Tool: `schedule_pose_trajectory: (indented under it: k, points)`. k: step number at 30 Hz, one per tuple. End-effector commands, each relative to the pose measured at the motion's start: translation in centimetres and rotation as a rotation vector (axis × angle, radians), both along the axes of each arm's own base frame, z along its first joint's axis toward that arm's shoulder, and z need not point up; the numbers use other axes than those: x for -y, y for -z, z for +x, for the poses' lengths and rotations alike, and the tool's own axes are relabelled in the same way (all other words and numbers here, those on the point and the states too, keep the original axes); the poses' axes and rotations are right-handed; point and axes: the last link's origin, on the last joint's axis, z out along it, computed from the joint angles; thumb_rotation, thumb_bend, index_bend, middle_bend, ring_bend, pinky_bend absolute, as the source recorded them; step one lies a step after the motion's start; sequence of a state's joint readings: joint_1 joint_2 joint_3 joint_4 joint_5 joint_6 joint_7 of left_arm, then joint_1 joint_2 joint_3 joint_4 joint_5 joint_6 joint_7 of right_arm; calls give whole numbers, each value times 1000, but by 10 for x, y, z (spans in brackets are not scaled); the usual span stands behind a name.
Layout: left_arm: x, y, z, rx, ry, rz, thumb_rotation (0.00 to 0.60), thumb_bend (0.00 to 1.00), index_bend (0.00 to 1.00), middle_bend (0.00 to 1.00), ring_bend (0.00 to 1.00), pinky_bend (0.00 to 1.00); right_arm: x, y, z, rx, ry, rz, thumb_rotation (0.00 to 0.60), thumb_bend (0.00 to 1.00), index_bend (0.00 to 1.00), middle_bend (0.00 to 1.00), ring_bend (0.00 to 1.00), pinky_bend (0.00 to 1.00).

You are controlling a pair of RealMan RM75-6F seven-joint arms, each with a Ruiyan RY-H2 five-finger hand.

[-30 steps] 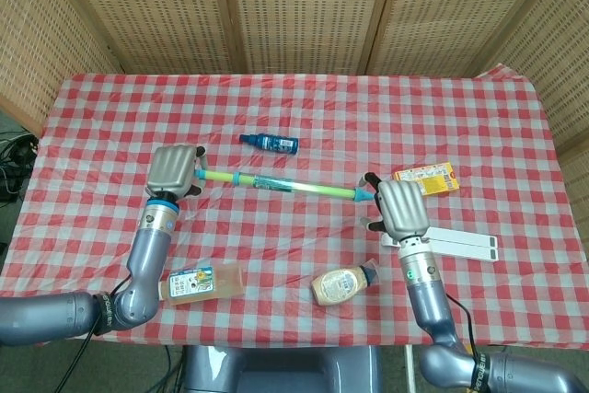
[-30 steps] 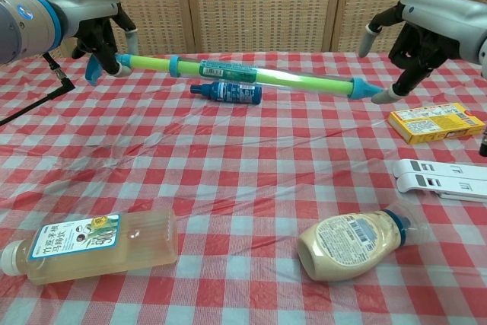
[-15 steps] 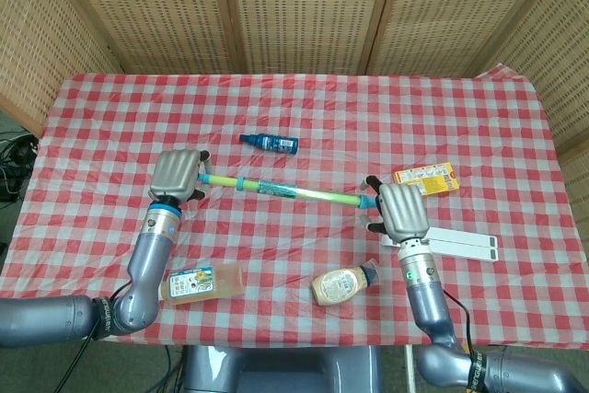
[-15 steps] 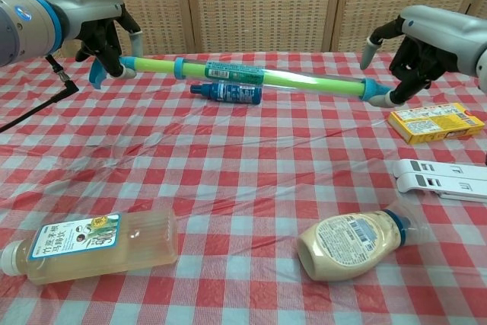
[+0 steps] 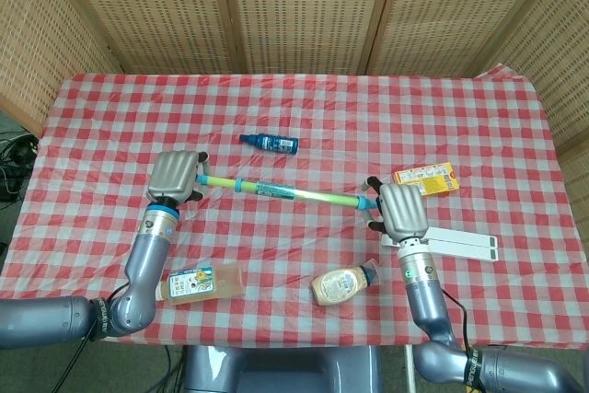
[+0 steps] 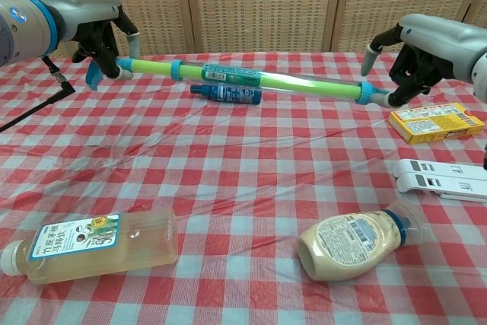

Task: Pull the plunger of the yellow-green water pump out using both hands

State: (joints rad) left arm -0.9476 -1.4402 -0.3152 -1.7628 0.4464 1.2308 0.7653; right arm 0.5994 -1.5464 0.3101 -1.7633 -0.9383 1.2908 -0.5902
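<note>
A: Table (image 5: 304, 108), then pump (image 6: 251, 76): held up above the cloth between both hands. Your left hand (image 6: 103, 36) grips the plunger end; your right hand (image 6: 407, 62) holds the barrel tip.

B: Step: I'd judge the pull hasn't begun. Next, draw the hands apart along the axis.

A: Containers: tea bottle (image 6: 95, 245) looks full, sauce bottle (image 6: 354, 237) mostly full, small blue bottle (image 6: 226, 92) opaque — can't tell.

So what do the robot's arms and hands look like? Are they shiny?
Both arms are smooth silver-grey tubes, a little shiny. Only the left has a bright blue ring at the wrist. The left hand and right hand have grey metal backs, with dark fingers tipped in pale grey. A thin black cable hangs beside the left arm.
</note>
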Motion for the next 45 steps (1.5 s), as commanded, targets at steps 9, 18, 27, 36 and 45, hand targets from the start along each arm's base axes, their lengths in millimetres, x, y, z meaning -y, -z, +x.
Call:
schedule_pose_trajectory:
  k: [9, 18, 27, 36, 45]
  points:
    - [-6, 5, 0, 18, -2, 22, 600, 648, 873, 943, 876, 741, -7, 2, 6, 17, -20, 35, 600, 502, 403, 1000, 1000, 675]
    - [-1, 6, 2, 39, 9, 6, 600, 648, 874, 943, 875, 741, -4, 11, 5, -2, -12, 43, 600, 502, 387, 1000, 1000, 675]
    - [-1, 8, 1, 50, 1, -7, 600, 648, 874, 944, 876, 741, -3, 14, 5, -14, -16, 34, 600, 503, 382, 1000, 1000, 675]
    - [0, 10, 1, 66, -14, -12, 600, 648, 874, 943, 876, 741, 0, 18, 6, -18, -18, 14, 600, 504, 382, 1000, 1000, 675]
    - [2, 10, 0, 90, -27, -28, 600, 648, 873, 943, 876, 741, 0, 19, 8, -5, -17, -11, 600, 504, 510, 1000, 1000, 675]
